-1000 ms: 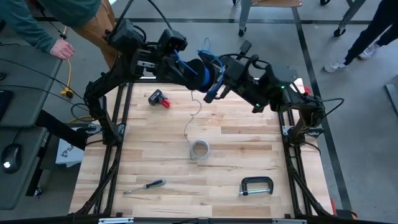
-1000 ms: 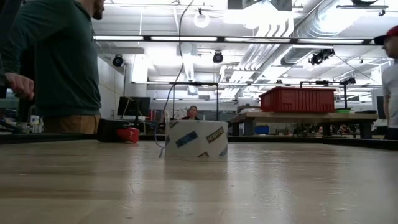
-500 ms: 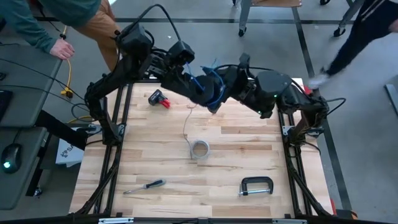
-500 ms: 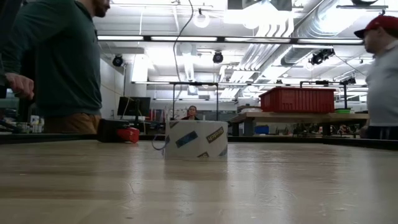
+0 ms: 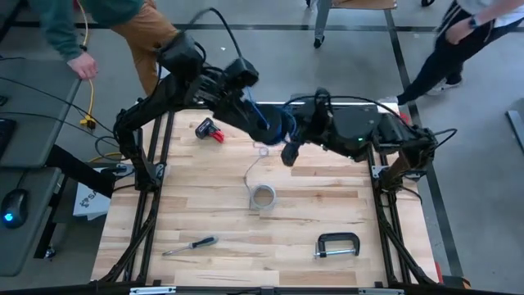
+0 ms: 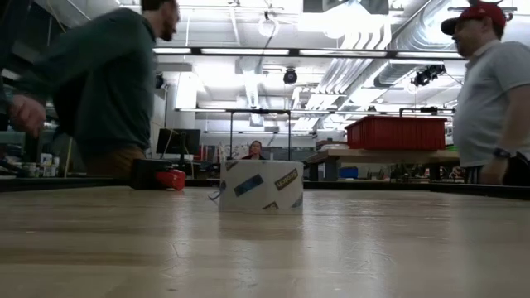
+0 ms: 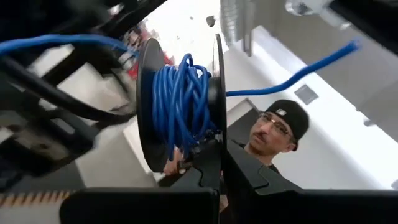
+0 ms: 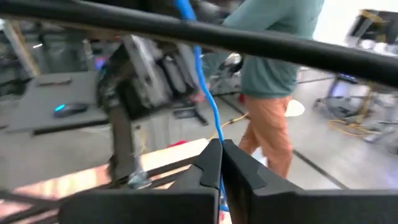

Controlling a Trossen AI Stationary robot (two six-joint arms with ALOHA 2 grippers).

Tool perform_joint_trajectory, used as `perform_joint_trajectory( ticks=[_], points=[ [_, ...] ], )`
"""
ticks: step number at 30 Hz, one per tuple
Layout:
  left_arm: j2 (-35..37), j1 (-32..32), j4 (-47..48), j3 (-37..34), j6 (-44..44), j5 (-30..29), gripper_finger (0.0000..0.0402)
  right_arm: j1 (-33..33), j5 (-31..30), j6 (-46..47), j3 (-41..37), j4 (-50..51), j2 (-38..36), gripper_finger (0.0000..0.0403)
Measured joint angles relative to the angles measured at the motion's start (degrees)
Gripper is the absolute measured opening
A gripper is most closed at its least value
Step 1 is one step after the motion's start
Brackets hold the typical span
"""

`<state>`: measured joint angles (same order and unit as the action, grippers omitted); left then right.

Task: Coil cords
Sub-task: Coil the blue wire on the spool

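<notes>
A black spool (image 7: 149,112) wound with the blue cord (image 7: 180,99) hangs above the table's far middle. My left gripper (image 5: 262,123), shut, has the spool. From the spool a blue strand (image 7: 298,71) runs to my right gripper (image 5: 289,154), shut on it just beside the spool. The pale grey cord (image 5: 248,172) trails across the tabletop from under the grippers to a white tape roll (image 5: 262,197) that stands on its flat side. In the low view the roll (image 6: 261,184) and a bit of grey cord (image 6: 217,195) show. My left gripper pinches the rim of one spool flange (image 7: 217,127) between its two fingers. The fingers reach roughly level from the table's left. The spool is lifted clear, its axle about level. My right gripper pinches the free blue strand (image 8: 216,134) between its two fingertips (image 8: 239,165), coming from the table's right. The strand runs on from the fingers toward the spool and hangs clear of the table.
A red and black tool (image 5: 210,129) lies at the far left. A screwdriver (image 5: 190,243) and a C-clamp (image 5: 337,244) lie near the front edge. A person with a yellow cable (image 5: 88,82) stands beyond the far left corner, and another person (image 5: 458,41) at the far right.
My right gripper has come down and toward the near edge with the blue strand, its wrist rolling as it went. The pale grey cord, which rose out of the top of the low view, no longer shows there; its upper part has sunk to the table.
</notes>
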<state>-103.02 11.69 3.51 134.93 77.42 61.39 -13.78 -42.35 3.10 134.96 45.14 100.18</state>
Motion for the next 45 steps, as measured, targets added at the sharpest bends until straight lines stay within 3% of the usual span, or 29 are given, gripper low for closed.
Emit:
perform_joint_trajectory(
  ticks=[4,7,16,20,27,30,34,40,45],
  points=[
    [0.15,1.35,-9.44,0.02,4.37,0.34,0.0000,0.37,-2.80,-0.01,0.07,-1.76,-0.57,0.0000],
    [0.54,2.89,-14.44,0.00,7.00,0.87,0.0000,1.34,0.87,-0.54,0.04,-3.25,-0.56,0.0013],
    [5.55,10.10,-15.29,0.02,0.96,1.38,0.0000,4.08,2.91,-2.87,0.04,-3.65,-0.57,0.0168],
    [8.05,13.30,-9.48,0.09,-6.62,1.52,0.0000,4.83,3.67,-6.03,0.04,-3.99,-0.57,0.0208],
    [10.75,16.15,8.90,0.09,-33.11,-5.33,0.0000,6.85,19.52,-15.54,0.07,-17.49,2.46,0.0215],
    [10.68,15.68,13.81,0.04,-44.38,-7.37,0.0000,8.34,19.20,-18.72,-0.01,-23.61,4.93,0.0215],
    [10.67,13.29,17.92,0.04,-54.79,-14.23,0.0000,10.78,18.37,-18.64,0.00,-27.04,6.93,0.0215],
    [10.66,9.01,18.61,0.04,-61.48,-19.82,0.0000,12.88,16.68,-17.72,0.00,-27.04,8.63,0.0215],
    [10.66,6.56,16.00,0.04,-62.18,-20.94,0.0000,13.55,14.80,-18.15,0.02,-27.32,9.11,0.0215]
  ],
)
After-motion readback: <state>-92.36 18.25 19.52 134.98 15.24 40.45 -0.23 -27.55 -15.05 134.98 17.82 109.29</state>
